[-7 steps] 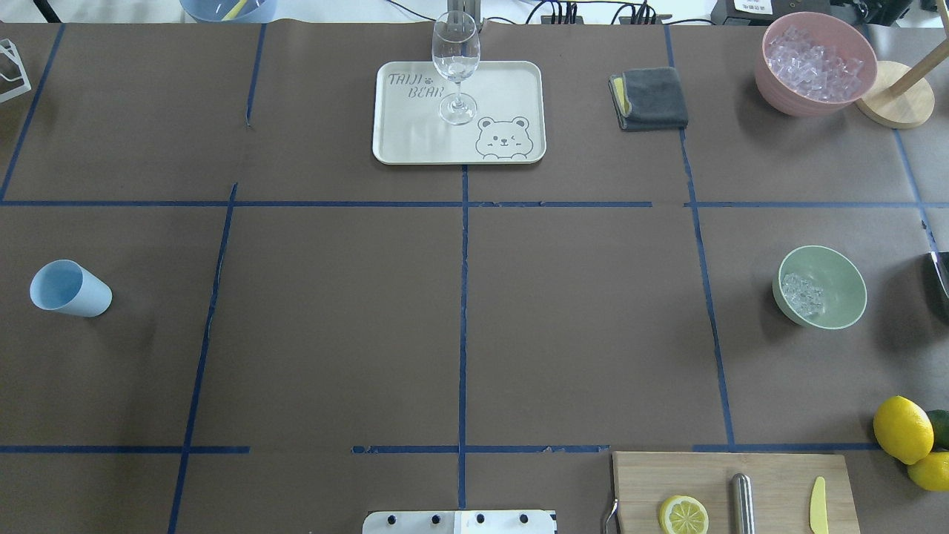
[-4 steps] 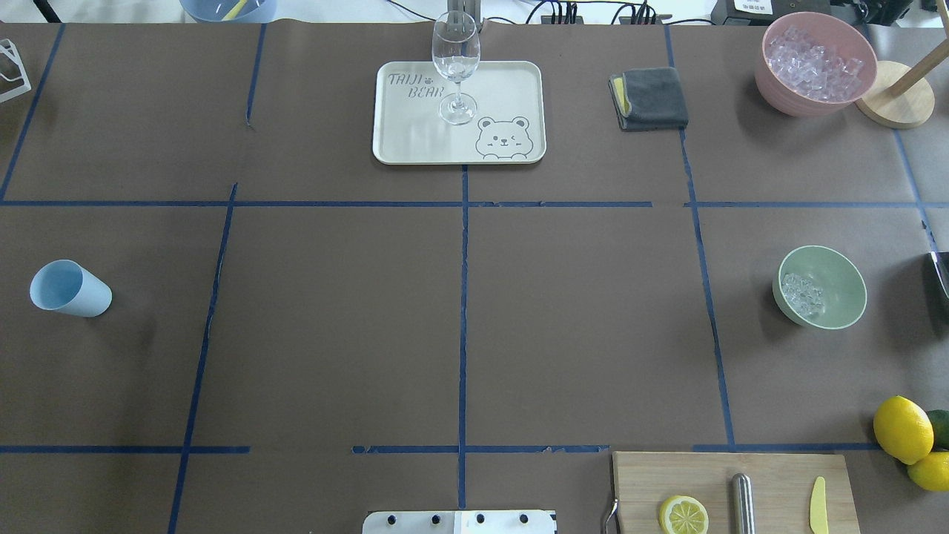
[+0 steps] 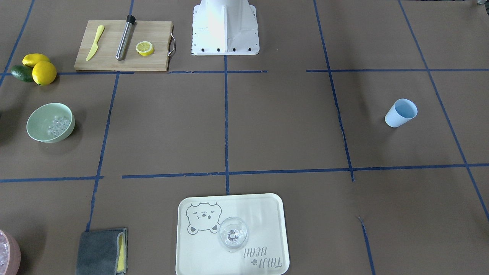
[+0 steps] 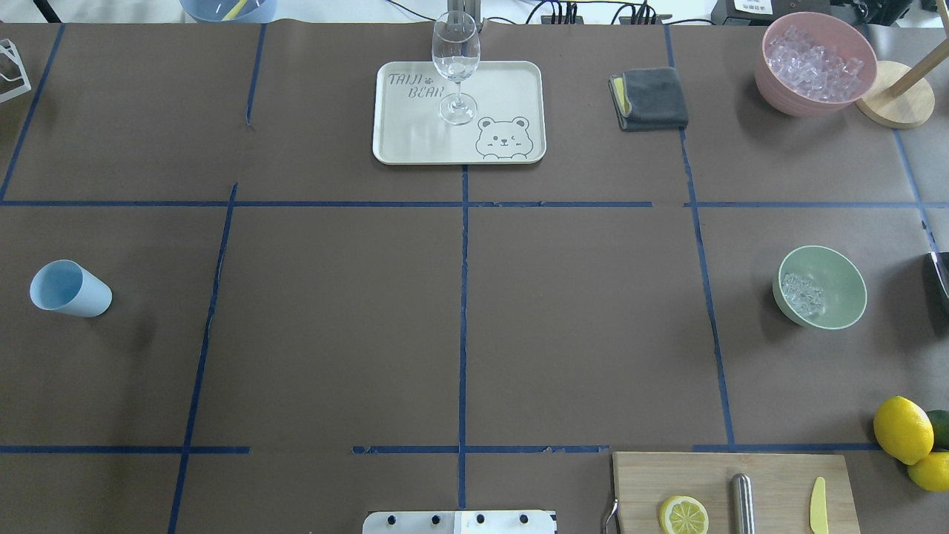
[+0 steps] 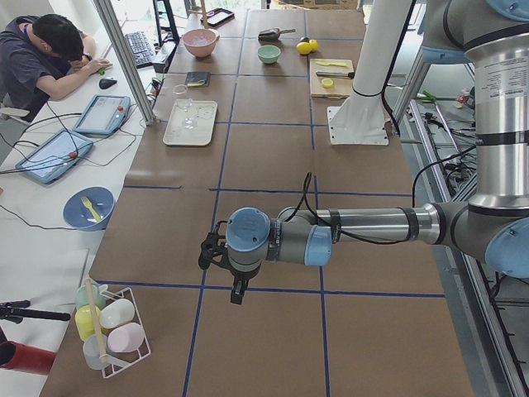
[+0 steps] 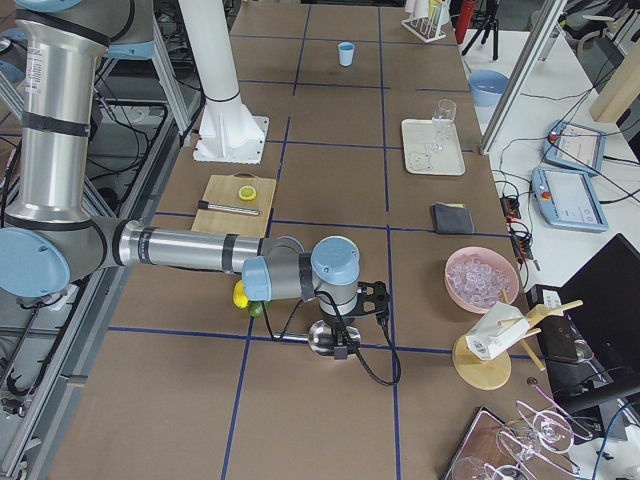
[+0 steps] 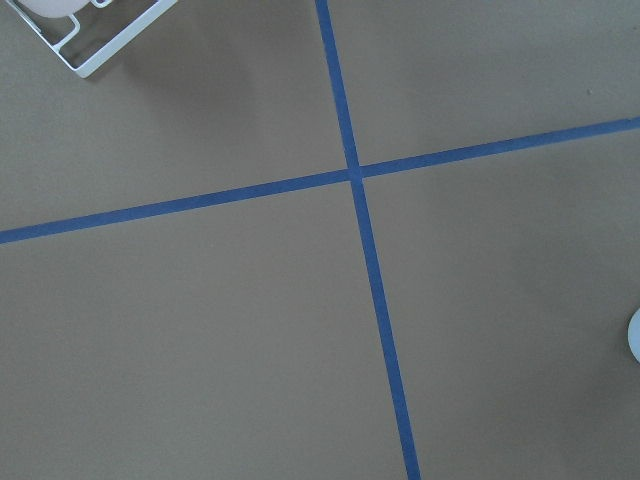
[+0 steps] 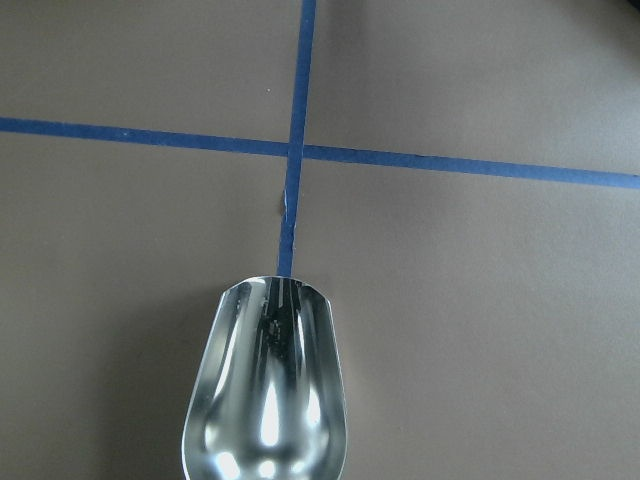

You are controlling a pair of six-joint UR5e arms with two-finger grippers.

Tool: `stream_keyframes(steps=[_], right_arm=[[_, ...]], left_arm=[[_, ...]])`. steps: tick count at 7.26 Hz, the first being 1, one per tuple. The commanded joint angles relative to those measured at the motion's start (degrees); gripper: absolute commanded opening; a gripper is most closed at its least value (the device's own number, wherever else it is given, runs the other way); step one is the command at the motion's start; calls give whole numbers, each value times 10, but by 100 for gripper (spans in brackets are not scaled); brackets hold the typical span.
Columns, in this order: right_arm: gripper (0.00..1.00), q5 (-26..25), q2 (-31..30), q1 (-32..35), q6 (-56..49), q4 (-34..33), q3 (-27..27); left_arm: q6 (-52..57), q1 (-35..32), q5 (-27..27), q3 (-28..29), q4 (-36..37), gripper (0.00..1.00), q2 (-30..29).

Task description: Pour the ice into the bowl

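Your mint-green bowl sits on the counter at the right of the overhead view. A small heap of ice lies inside it against its left wall. The pink bowl, full of ice cubes, stands at the upper right. The right wrist view shows an empty metal scoop, its tip just below a crossing of blue tape. The left gripper and right gripper show only in the side views, so you cannot tell whether their fingers are open or closed.
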Motion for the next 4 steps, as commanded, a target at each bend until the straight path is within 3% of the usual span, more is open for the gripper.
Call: stream_keyframes(steps=[1, 4], right_arm=[[100, 6, -1, 7, -85, -1, 1], [100, 10, -1, 8, -87, 1, -5]], left_arm=[[0, 0, -2, -2, -2, 100, 1], [-1, 0, -2, 1, 0, 100, 1]])
